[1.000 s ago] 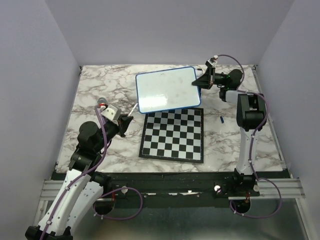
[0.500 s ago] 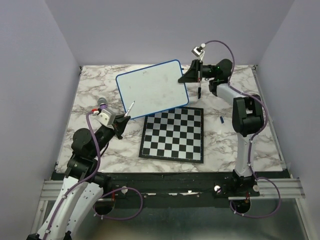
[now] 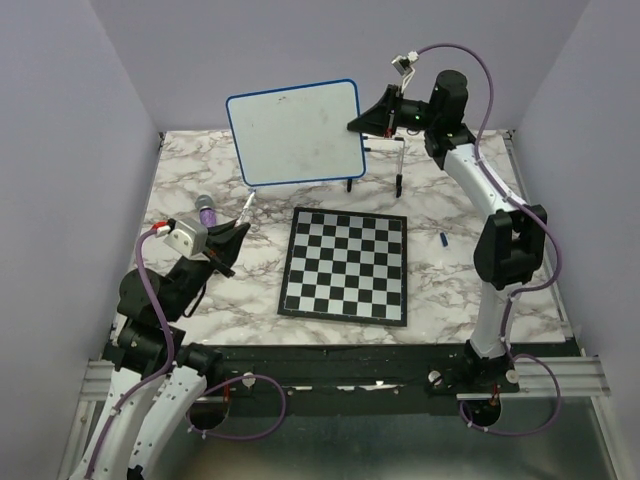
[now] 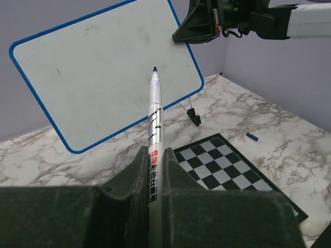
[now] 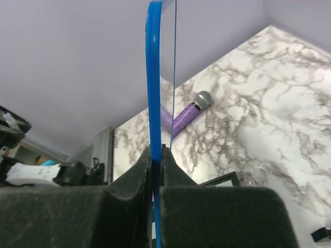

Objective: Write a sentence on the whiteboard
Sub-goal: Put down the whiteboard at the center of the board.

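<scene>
The whiteboard (image 3: pixel 295 132), white with a thin blue rim, hangs upright above the back of the table. My right gripper (image 3: pixel 362 122) is shut on its right edge. The right wrist view shows the rim (image 5: pixel 154 77) edge-on, pinched by that gripper (image 5: pixel 155 151). My left gripper (image 3: pixel 236 234) is at the near left, shut on a white marker (image 3: pixel 246 209). In the left wrist view the marker (image 4: pixel 154 119) points its blue tip at the whiteboard (image 4: pixel 93 77) from a distance, not touching it. No sentence shows on the board, only faint grey smudges.
A black-and-white chessboard (image 3: pixel 346 265) lies flat at the table's middle. A small blue cap (image 3: pixel 441 239) lies to its right. A stand's black feet (image 3: pixel 398 185) rest on the marble. Grey walls close in the back and both sides.
My right gripper has raised the whiteboard from a tilt above the table to upright and carried it left. My left arm has risen with the marker.
</scene>
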Robot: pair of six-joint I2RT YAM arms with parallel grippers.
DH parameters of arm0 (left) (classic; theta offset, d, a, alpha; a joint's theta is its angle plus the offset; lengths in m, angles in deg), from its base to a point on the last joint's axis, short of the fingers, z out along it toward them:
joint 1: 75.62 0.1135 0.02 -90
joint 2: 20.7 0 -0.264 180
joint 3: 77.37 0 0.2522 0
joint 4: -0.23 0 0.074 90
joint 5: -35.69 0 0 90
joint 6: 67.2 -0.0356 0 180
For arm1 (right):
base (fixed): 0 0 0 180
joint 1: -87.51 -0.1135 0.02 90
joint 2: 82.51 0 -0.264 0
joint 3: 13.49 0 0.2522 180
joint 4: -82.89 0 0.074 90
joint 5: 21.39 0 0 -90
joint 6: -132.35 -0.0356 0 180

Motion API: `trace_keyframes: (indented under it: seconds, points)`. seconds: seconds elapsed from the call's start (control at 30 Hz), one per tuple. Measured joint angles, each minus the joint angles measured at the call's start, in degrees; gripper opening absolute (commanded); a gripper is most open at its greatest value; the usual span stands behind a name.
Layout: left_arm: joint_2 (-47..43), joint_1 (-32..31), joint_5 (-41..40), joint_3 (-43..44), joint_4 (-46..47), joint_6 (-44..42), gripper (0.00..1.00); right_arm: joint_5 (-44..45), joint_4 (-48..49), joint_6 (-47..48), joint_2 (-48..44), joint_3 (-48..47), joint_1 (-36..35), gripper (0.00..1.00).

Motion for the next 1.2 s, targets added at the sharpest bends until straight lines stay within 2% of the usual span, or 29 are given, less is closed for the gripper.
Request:
trace_keyframes:
  seconds: [0.27, 0.57, 1.0, 1.2]
  points:
    - [-0.26, 0.0, -0.35, -1.4, 0.15, 1.46, 0.0, 12.72, -13.55, 18.62, -7.23, 4.04, -0.94, 0.0]
    - [-0.44, 0.0, -0.37, -3.87, 1.01, 2.62, 0.0, 23.76, -16.35, 32.92, -11.32, 17.29, -1.05, 0.0]
    - [1.79, 0.0, -0.35, -7.89, 4.0, 7.39, 0.0, 26.75, -10.1, 41.24, -19.96, 35.54, -0.59, 0.0]
    - [5.92, 0.0, 0.26, -7.91, 4.48, 8.07, 0.0, 23.74, -11.19, 39.71, -19.96, 36.87, 3.48, 0.0]
